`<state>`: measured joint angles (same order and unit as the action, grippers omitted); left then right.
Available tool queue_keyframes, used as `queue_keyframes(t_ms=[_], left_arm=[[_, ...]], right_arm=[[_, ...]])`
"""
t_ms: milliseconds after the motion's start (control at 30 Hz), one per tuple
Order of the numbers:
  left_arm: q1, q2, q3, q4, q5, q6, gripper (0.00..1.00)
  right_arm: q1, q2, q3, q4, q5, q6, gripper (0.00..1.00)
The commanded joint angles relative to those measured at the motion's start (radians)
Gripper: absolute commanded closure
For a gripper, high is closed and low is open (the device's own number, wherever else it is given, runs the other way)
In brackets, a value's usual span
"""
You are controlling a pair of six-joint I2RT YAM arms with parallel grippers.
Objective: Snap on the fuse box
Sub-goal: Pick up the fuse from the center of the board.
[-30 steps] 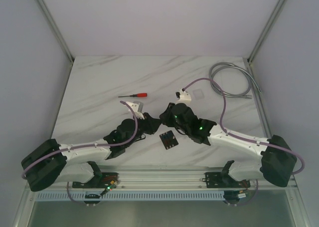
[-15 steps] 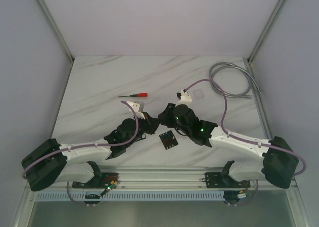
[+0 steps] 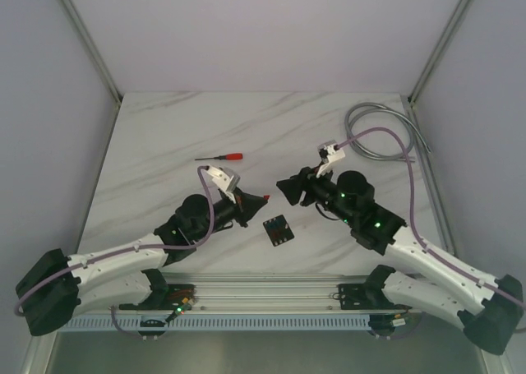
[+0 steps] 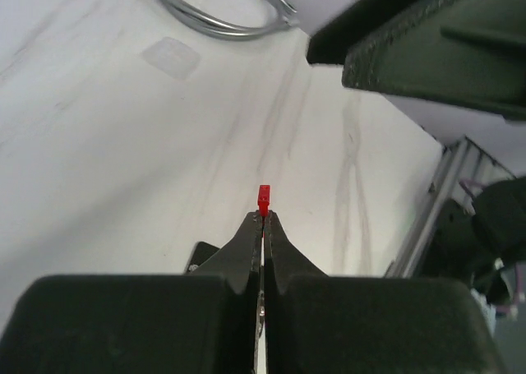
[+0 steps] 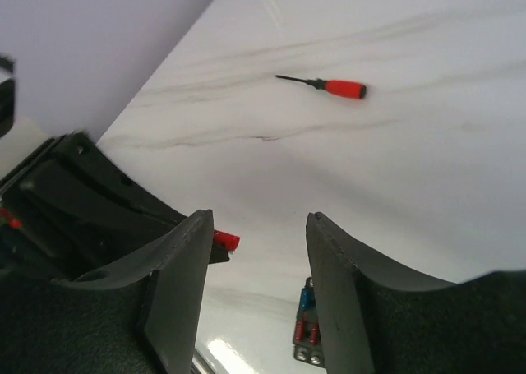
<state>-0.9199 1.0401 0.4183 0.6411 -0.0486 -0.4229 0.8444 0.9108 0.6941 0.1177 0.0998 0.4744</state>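
Note:
The fuse box (image 3: 277, 230), a small black square with red and blue fuses in its slots, lies flat on the marble table near the front. In the right wrist view the fuse box (image 5: 308, 331) shows low between my fingers. My left gripper (image 3: 264, 198) hovers high above, behind and left of it, shut on a tiny red fuse (image 4: 264, 199) that sticks out past the tips. A black corner of the fuse box (image 4: 202, 254) peeks out beside the left fingers. My right gripper (image 3: 283, 187) faces the left one, open and holding nothing, with the red fuse (image 5: 228, 241) close to its left finger.
A red-handled screwdriver (image 3: 222, 157) lies behind the left arm. A grey coiled cable (image 3: 380, 132) sits at the back right. A small clear square lid (image 4: 170, 57) rests on the table near the cable (image 4: 220, 16). An aluminium rail (image 3: 271, 293) runs along the near edge.
The right arm has swung out to the right and its jaws have widened. The left gripper has shut on the red fuse, and the two grippers now stand slightly apart.

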Motion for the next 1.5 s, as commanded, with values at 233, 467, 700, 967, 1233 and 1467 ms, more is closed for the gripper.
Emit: queue_keyframes(t_ms=[233,467,700,967,1233,1467], left_arm=[[0.007,-0.112,0.094,-0.141,0.383,0.185,1.0],[0.007,-0.117,0.126,-0.169,0.466,0.197,1.0],[0.007,-0.111,0.134,-0.161,0.5,0.191,1.0],[0.007,-0.101,0.137,-0.138,0.526,0.181,1.0],[0.007,-0.089,0.139,-0.122,0.543,0.171,1.0],[0.007,-0.091,0.135,-0.113,0.533,0.168,1.0]], right_arm=[[-0.07,-0.112,0.04,-0.101,-0.581,-0.402,0.47],[-0.074,-0.121,0.049,-0.122,-0.699,-0.47,0.52],[-0.076,-0.104,0.051,-0.123,-0.735,-0.481,0.6],[-0.077,-0.098,0.048,-0.123,-0.758,-0.493,0.66],[-0.08,-0.082,0.041,-0.131,-0.778,-0.506,0.75],[-0.088,-0.088,0.036,-0.15,-0.812,-0.52,0.86]])
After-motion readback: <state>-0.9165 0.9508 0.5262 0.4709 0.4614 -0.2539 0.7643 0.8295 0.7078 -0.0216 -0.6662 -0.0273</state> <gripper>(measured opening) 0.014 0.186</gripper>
